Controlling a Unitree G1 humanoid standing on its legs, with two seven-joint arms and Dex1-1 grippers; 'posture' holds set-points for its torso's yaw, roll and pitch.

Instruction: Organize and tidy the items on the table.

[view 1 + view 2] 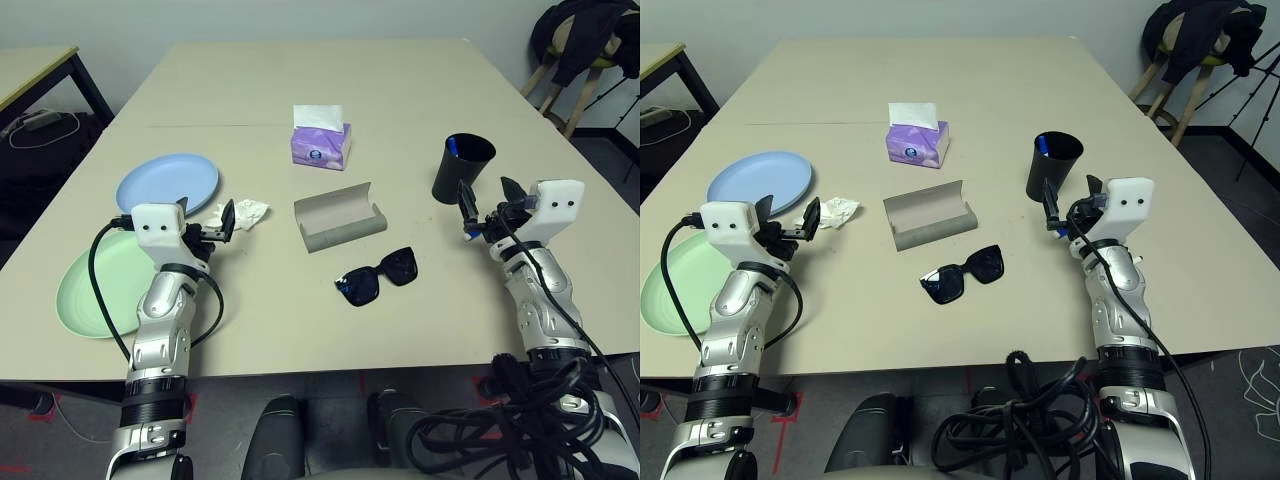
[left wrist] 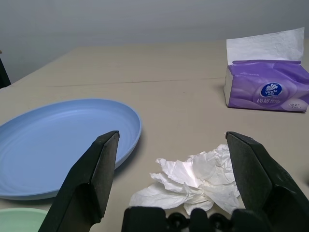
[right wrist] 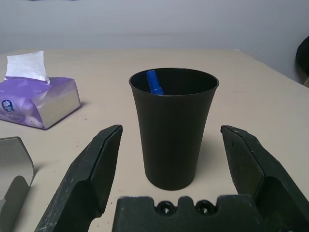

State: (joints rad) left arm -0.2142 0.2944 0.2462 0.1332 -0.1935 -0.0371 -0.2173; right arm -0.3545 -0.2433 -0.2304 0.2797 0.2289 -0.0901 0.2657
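On the beige table (image 1: 400, 90) my left gripper (image 1: 206, 228) stands open just short of the crumpled white tissue (image 1: 246, 213), which lies beside the pale blue plate (image 1: 167, 184). The pale green plate (image 1: 95, 292) sits nearer, under my left forearm. My right gripper (image 1: 485, 205) is open, facing the upright black cup (image 1: 462, 168), which holds a blue-capped pen (image 3: 153, 82). At the middle lie the open grey glasses case (image 1: 340, 218) and black sunglasses (image 1: 377, 275). The purple tissue box (image 1: 320, 143) stands behind them.
A smaller black-legged desk (image 1: 40, 70) with cables stands at far left. A stool with dark clothing (image 1: 580, 50) is at far right. The far half of the table is bare.
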